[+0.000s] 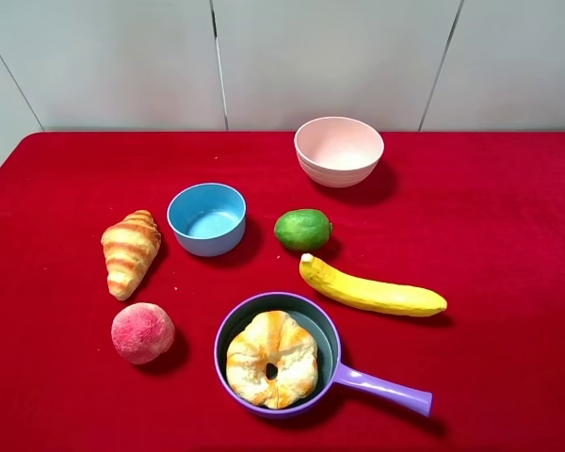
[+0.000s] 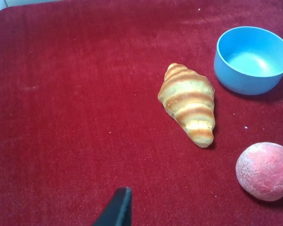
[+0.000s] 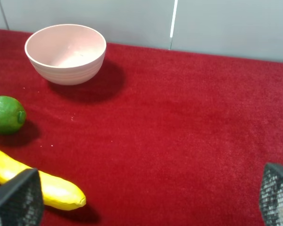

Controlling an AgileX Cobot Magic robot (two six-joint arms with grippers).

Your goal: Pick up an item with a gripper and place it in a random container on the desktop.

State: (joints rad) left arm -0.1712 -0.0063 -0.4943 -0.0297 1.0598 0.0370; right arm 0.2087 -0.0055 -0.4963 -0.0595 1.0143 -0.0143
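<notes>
The ring-shaped golden-brown pastry (image 1: 272, 359) lies inside the purple-rimmed pan (image 1: 325, 325), whose lilac handle (image 1: 386, 388) points to the front right on the red desktop (image 1: 508, 235). No arm shows in the exterior high view. In the right wrist view my right gripper (image 3: 146, 197) is open and empty, with its two mesh-patterned fingertips (image 3: 19, 200) wide apart above the cloth near the banana. In the left wrist view only one dark fingertip (image 2: 119, 207) of my left gripper shows, above bare cloth in front of the striped croissant. The pastry and pan are out of both wrist views.
A straight striped croissant (image 1: 130, 250) (image 2: 188, 101), a blue bowl (image 1: 206, 218) (image 2: 252, 59) and a peach (image 1: 142, 332) (image 2: 265, 170) lie on the left. A lime (image 1: 302, 229) (image 3: 5, 114), a banana (image 1: 372, 291) (image 3: 37, 183) and a pink bowl (image 1: 339, 151) (image 3: 66, 52) lie at middle and back.
</notes>
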